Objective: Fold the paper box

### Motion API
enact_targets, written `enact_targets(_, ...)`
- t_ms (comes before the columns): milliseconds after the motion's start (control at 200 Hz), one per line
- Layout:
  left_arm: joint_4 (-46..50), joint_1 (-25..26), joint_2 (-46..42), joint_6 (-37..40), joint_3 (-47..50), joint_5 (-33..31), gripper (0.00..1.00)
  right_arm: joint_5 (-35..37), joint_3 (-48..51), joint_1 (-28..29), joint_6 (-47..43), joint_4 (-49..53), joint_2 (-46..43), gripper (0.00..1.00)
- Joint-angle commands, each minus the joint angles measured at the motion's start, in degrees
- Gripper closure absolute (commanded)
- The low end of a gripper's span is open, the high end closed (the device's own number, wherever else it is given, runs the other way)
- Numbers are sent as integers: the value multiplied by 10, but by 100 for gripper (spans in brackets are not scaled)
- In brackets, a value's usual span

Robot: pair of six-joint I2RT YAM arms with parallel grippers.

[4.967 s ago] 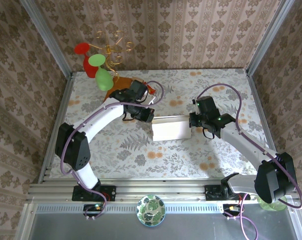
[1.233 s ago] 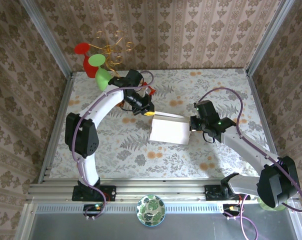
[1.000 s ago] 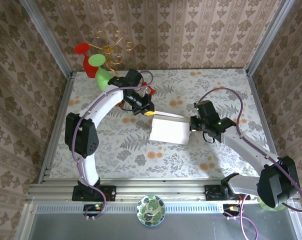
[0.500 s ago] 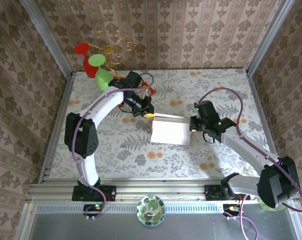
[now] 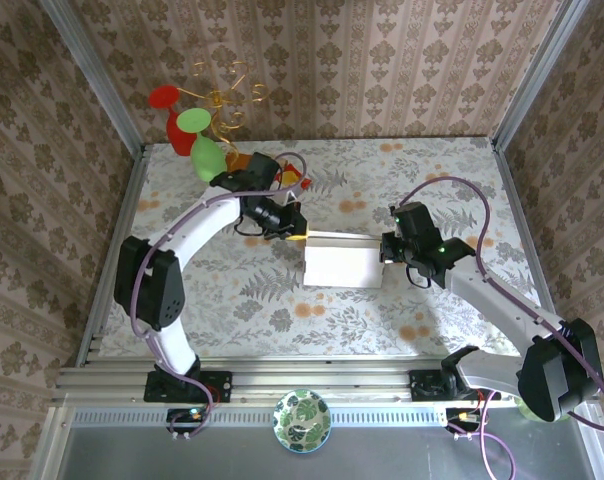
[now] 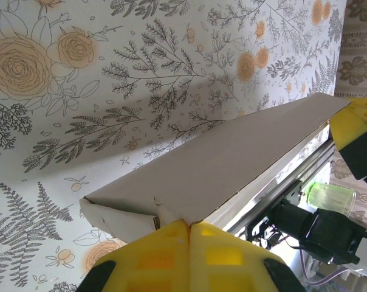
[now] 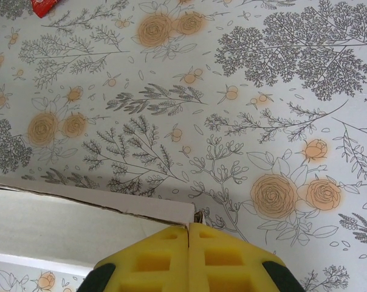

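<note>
The paper box (image 5: pixel 342 265) stretches over the table (image 5: pixel 432 170) between the two pairs of jaws: the left gripper (image 5: pixel 296 236) pinches its far left corner, the right gripper (image 5: pixel 385 250) its far right corner. Behind and left of the left jaws stands a wire ornament (image 5: pixel 207 120); well nearer than both pairs, a bowl (image 5: pixel 301 420) sits by the rail (image 5: pixel 382 385)
</note>
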State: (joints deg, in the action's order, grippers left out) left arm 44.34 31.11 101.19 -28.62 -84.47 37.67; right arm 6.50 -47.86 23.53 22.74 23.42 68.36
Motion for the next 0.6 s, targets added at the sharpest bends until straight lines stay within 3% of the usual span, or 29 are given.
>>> enact_targets(0,-32,5,-24,14,20,-4,100,14,12,2,9,5,-15,100)
enact_targets(595,-128,51,-106,41,126,-123,100,8,70,3,26,-41,-70,100)
